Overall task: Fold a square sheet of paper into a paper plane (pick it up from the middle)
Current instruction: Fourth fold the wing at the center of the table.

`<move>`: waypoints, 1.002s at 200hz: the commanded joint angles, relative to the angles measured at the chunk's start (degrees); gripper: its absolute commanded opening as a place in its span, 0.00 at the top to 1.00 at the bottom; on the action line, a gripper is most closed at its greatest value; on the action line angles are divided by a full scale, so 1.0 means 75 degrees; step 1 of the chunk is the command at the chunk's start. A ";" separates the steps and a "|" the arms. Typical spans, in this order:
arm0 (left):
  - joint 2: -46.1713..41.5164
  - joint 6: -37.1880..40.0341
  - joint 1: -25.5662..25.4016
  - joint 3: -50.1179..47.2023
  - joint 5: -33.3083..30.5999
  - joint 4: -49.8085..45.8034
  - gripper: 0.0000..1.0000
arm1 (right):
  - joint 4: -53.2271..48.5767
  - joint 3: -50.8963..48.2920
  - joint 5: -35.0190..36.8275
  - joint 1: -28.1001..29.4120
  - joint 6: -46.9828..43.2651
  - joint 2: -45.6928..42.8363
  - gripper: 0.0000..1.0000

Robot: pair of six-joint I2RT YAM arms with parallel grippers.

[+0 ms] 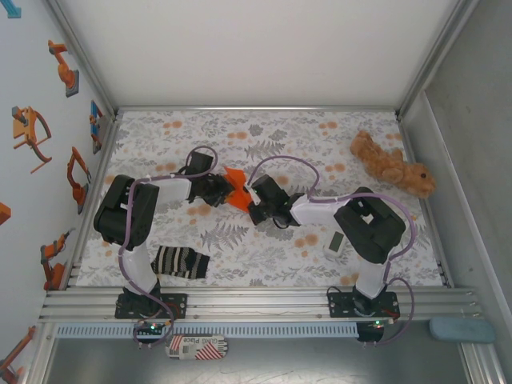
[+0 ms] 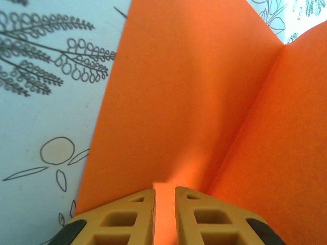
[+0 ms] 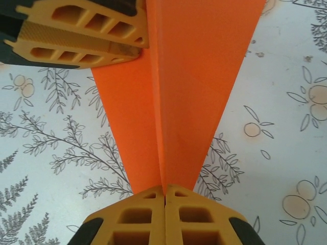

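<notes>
Top external: the orange paper sits near the middle of the patterned counter, directly between the left fingers and the right fingers. Each arm has hold of it, so neither is nearer. The long axis runs roughly from back to front.

Left wrist: the left fingers stand narrow, with a slip of the orange paper pinched in the gap. The sheet spreads forward from them. One sharp crease rises on the right, where a second panel meets the first.

Right wrist: the right fingers are closed tight on the narrow end of the orange paper, on its centre crease. That crease runs straight away from them, and the paper widens with distance. The left fingers grip the left panel near the crease. The paper is plain and bright, with no tear visible. In my judgement, the next fold depends on this crease line.
</notes>
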 commanded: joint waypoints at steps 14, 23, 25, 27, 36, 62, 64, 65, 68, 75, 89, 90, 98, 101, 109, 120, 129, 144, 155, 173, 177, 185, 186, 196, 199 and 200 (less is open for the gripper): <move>-0.0372 0.0453 -0.0035 0.0201 -0.0273 -0.0651 0.82 | -0.0315 0.0399 -0.0329 0.0042 -0.0054 0.0218 0.98; -0.0475 0.0535 -0.0028 0.0193 -0.0405 -0.0799 0.82 | -0.0430 0.0490 -0.0386 0.0032 -0.0036 0.0276 0.98; -0.0504 0.0556 -0.0030 0.0185 -0.0439 -0.0828 0.82 | -0.0452 0.0510 -0.0402 0.0029 -0.0031 0.0288 0.98; -0.0516 0.0573 -0.0024 0.0181 -0.0465 -0.0859 0.82 | -0.0472 0.0524 -0.0420 0.0031 -0.0027 0.0297 0.98; -0.0656 0.0670 -0.0018 0.0169 -0.0641 -0.1024 0.82 | -0.0549 0.0587 -0.0495 0.0021 0.0007 0.0327 0.98; -0.0987 0.0891 -0.0017 0.0031 -0.1120 -0.1411 0.82 | -0.0721 0.0723 -0.0689 -0.0009 0.0091 0.0442 0.99; -0.1004 0.0900 -0.0021 0.0013 -0.1151 -0.1427 0.82 | -0.0738 0.0739 -0.0712 -0.0013 0.0094 0.0447 0.99; -0.1014 0.0909 -0.0022 0.0008 -0.1164 -0.1435 0.82 | -0.0749 0.0741 -0.0730 -0.0014 0.0095 0.0452 0.99; -0.1039 0.0920 -0.0015 -0.0012 -0.1196 -0.1463 0.82 | -0.0764 0.0760 -0.0755 -0.0015 0.0114 0.0466 0.99; -0.1120 0.0946 -0.0018 -0.0080 -0.1262 -0.1501 0.82 | -0.0803 0.0788 -0.0828 -0.0025 0.0139 0.0491 0.99; -0.1242 0.0963 -0.0012 -0.0189 -0.1413 -0.1571 0.83 | -0.0881 0.0847 -0.0936 -0.0027 0.0161 0.0532 0.99; -0.1256 0.0958 -0.0017 -0.0210 -0.1424 -0.1571 0.83 | -0.0885 0.0854 -0.0941 -0.0027 0.0163 0.0530 0.99; -0.1332 0.0969 -0.0011 -0.0280 -0.1528 -0.1591 0.84 | -0.0934 0.0890 -0.0985 -0.0026 0.0177 0.0563 0.99; -0.1362 0.0973 -0.0014 -0.0305 -0.1572 -0.1604 0.84 | -0.0957 0.0910 -0.0998 -0.0035 0.0177 0.0572 0.99; -0.1450 0.0979 -0.0013 -0.0367 -0.1693 -0.1652 0.84 | -0.1003 0.0940 -0.1025 -0.0027 0.0186 0.0603 0.99; -0.1557 0.0994 -0.0017 -0.0449 -0.1820 -0.1655 0.85 | -0.1067 0.0999 -0.1080 -0.0046 0.0200 0.0644 0.99; -0.1641 0.1001 -0.0014 -0.0509 -0.1844 -0.1605 0.85 | -0.1134 0.1049 -0.1115 -0.0050 0.0239 0.0661 0.99; -0.1747 0.1042 -0.0014 -0.0598 -0.1845 -0.1533 0.85 | -0.1316 0.1162 -0.1225 -0.0073 0.0307 0.0691 0.99; -0.1832 0.1059 -0.0040 -0.0678 -0.1834 -0.1473 0.85 | -0.1466 0.1245 -0.1338 -0.0105 0.0393 0.0703 0.99; -0.1952 0.1071 -0.0080 -0.0870 -0.1722 -0.1156 0.85 | -0.1744 0.1366 -0.1567 -0.0187 0.0588 0.0743 0.99; -0.1983 0.1076 -0.0107 -0.0919 -0.1692 -0.1063 0.85 | -0.1782 0.1384 -0.1613 -0.0195 0.0628 0.0755 0.99; -0.2014 0.1073 -0.0147 -0.0986 -0.1619 -0.0898 0.85 | -0.1884 0.1426 -0.1702 -0.0212 0.0699 0.0793 0.99; -0.2017 0.1072 -0.0155 -0.0995 -0.1609 -0.0884 0.85 | -0.1896 0.1430 -0.1716 -0.0213 0.0702 0.0800 0.99; -0.2034 0.1077 -0.0206 -0.1076 -0.1533 -0.0676 0.85 | -0.1997 0.1486 -0.1819 -0.0227 0.0777 0.0867 0.99; -0.2028 0.1074 -0.0209 -0.1100 -0.1513 -0.0609 0.85 | -0.2012 0.1494 -0.1860 -0.0226 0.0809 0.0890 0.99; -0.2030 0.1073 -0.0216 -0.1111 -0.1503 -0.0593 0.85 | -0.2013 0.1494 -0.1872 -0.0226 0.0809 0.0896 0.99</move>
